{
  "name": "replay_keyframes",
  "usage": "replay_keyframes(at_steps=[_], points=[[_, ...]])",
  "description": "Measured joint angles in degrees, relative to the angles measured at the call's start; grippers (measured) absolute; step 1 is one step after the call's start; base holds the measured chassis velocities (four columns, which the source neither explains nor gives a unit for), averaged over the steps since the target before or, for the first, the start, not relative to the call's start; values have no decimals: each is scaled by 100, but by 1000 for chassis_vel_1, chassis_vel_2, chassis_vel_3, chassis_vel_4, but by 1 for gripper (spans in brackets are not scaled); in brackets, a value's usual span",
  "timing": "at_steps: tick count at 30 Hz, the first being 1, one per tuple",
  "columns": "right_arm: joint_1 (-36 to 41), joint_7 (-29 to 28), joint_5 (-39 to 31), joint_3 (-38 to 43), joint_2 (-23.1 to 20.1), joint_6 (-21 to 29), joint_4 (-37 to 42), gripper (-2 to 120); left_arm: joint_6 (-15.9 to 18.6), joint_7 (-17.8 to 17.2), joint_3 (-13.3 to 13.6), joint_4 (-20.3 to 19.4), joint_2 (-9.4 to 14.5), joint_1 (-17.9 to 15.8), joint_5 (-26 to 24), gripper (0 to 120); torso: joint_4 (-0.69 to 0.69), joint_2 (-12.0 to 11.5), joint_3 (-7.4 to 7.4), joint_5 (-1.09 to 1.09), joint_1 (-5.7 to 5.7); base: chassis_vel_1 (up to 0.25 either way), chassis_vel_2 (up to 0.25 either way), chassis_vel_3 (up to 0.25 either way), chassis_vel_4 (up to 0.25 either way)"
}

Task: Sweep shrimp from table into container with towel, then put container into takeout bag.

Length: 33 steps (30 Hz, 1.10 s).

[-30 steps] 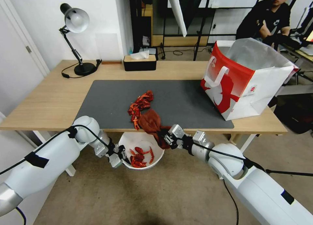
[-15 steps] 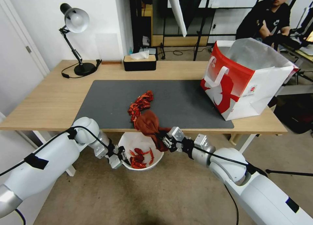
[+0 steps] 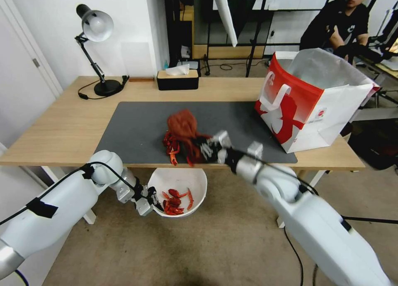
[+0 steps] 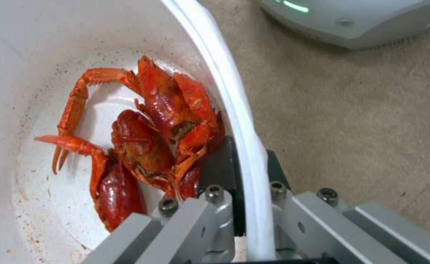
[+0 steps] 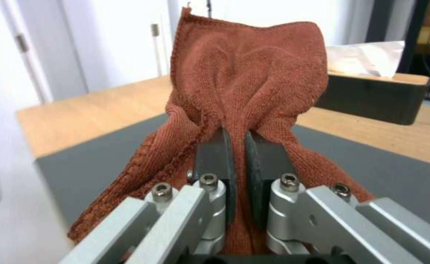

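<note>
While right gripper [image 3: 207, 147] clenches rust-brown terry towel [image 3: 182, 124] above red-orange shrimp [image 3: 171, 145], left gripper [image 3: 150, 199] pinches round white plastic container [image 3: 195, 178] rim at 8 o'clock off table [image 3: 62, 128]; I fear sweep overshooting, scattering shrimp onto floor.

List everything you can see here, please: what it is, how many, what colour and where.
shrimp: one pile, red-orange, on the mat's near edge; more in the container
towel: one, rust-brown, above the pile
container: one, white, below the table's near edge
table: one, light wood
mat: one, dark grey, on the table
takeout bag: one, red and white, table's right end
lamp: one, black, far left
tissue box: one, black, far edge
left gripper: clamps the container's rim
right gripper: pinches the towel
</note>
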<state>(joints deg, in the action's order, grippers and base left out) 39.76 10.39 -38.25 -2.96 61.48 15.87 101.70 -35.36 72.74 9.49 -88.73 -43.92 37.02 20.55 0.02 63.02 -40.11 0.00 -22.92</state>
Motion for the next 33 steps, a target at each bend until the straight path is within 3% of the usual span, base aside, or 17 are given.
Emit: replay_keyframes(at_steps=[2,12,26,33], points=[[-378,-189,-330,-127,142,47,-387,4,-9,-1,-41,-2,-2,49,13,0,-1,0,0,0,1,0,0,0,0],[-1020,-325,-408,-344,480,111,-1488,4,-54,-7,-132,17,-30,169,65,0,-2,0,-1,0,0,0,0,0,0],[-2029,15,-336,-682,797,324,-2832,4,-56,-12,-227,-48,9,295,85,0,-2,0,0,-1,0,0,0,0,0],[-2355,504,61,-737,1077,383,-3647,4,-64,-21,-393,-115,73,497,91,0,-2,0,0,0,0,0,0,0,0]])
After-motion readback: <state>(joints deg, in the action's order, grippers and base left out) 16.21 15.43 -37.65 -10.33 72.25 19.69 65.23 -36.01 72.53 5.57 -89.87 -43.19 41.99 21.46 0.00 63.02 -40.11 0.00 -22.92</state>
